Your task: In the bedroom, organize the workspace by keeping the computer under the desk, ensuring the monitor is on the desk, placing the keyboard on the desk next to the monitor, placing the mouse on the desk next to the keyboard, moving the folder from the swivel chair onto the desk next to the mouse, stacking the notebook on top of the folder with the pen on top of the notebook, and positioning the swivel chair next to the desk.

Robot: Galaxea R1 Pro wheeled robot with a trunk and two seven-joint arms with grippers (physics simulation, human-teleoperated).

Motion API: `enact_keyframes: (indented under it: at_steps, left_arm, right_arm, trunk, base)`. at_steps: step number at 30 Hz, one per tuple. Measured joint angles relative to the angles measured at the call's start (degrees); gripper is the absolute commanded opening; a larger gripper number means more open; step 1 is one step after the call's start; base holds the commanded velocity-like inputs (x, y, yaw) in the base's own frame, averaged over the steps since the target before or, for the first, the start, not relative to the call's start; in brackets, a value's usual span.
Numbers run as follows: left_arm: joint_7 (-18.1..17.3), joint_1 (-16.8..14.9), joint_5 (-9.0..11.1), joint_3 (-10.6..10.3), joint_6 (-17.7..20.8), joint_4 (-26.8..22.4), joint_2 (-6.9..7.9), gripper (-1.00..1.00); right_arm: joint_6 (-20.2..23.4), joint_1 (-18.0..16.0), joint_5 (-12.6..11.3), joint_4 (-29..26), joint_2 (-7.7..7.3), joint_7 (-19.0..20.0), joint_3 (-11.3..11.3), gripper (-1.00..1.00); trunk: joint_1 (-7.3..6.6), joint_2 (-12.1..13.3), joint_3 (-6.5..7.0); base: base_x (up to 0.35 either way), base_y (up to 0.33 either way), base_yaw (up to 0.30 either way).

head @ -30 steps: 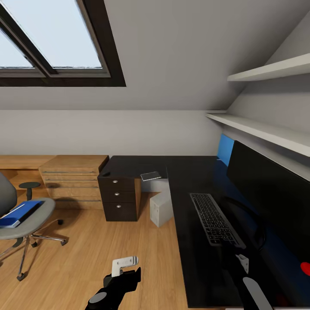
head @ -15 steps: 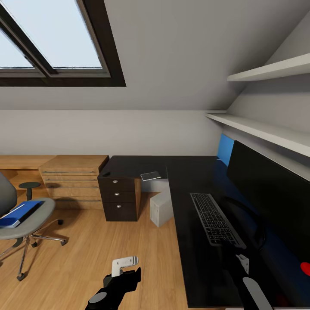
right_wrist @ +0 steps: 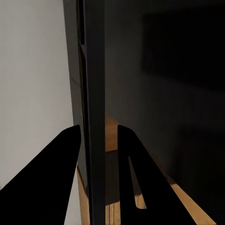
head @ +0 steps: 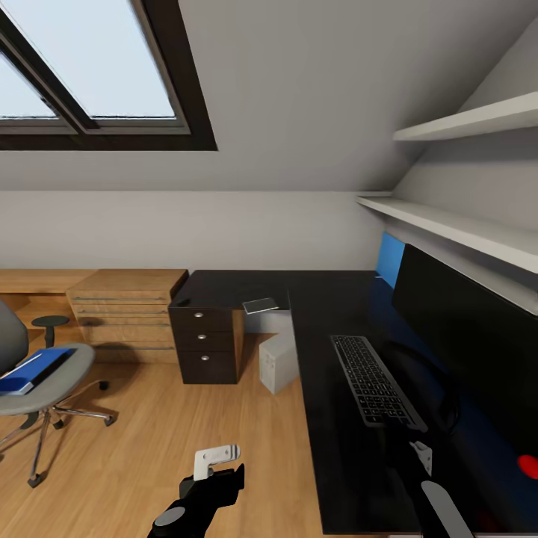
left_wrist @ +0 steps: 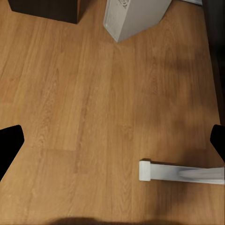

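We see L gripper point(head: 217, 459) spread wide, empty, over plank floor; small grey-white tower computer point(head: 279, 362) ahead. R gripper point(right_wrist: 101, 154) straddles thin black keyboard edge over glossy black worktop point(head: 329, 314); grip unclear.

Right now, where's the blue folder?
In the head view, the folder lies on the swivel chair seat at far left, away from the desk.

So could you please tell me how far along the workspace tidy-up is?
Done: monitor on the desk, computer beneath it. In hand: unclear whether the right gripper, at the keyboard's edge, grips it; left gripper hangs over bare floor. Left: folder lies on the swivel chair, which stands away from the desk; notebook unstacked; mouse far from the keyboard.
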Motion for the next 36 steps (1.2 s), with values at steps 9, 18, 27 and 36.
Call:
enact_keyframes:
  at_steps: [9,18,27,36]
  left_arm:
    - [0.0,0.0,0.0,0.0,0.0,0.0,0.01,1.0]
    - [0.0,0.0,0.0,0.0,0.0,0.0,0.03,1.0]
    - [0.0,0.0,0.0,0.0,0.0,0.0,0.03,1.0]
    - [0.0,0.0,0.0,0.0,0.0,0.0,0.0,1.0]
  right_arm:
    - [0.0,0.0,0.1,0.0,0.0,0.0,0.0,-1.0]
    - [0.0,0.0,0.1,0.0,0.02,0.0,0.1,-1.0]
    - [0.0,0.0,0.1,0.0,0.0,0.0,0.1,-1.0]
    - [0.0,0.0,0.1,0.0,0.0,0.0,0.1,1.0]
  trunk:
    - [0.0,0.0,0.0]
    - [0.0,0.0,0.0]
    - [0.0,0.0,0.0]
    - [0.0,0.0,0.0]
  base:
    - [0.0,-0.027,0.0]
    - [0.0,-0.001,0.0]
    - [0.0,0.0,0.0]
    - [0.0,0.0,0.0]
